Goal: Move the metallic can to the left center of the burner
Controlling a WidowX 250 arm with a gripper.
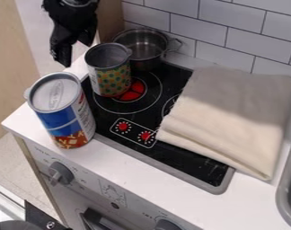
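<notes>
Gripper upper left of frame: wide open, empty, likely for rim clearance. Metallic can upright on burner, upper left; pot behind probably limits room.

white counter: blue canister, black cooktop; cooktop: open can, pot; across both: folded cloth
</notes>
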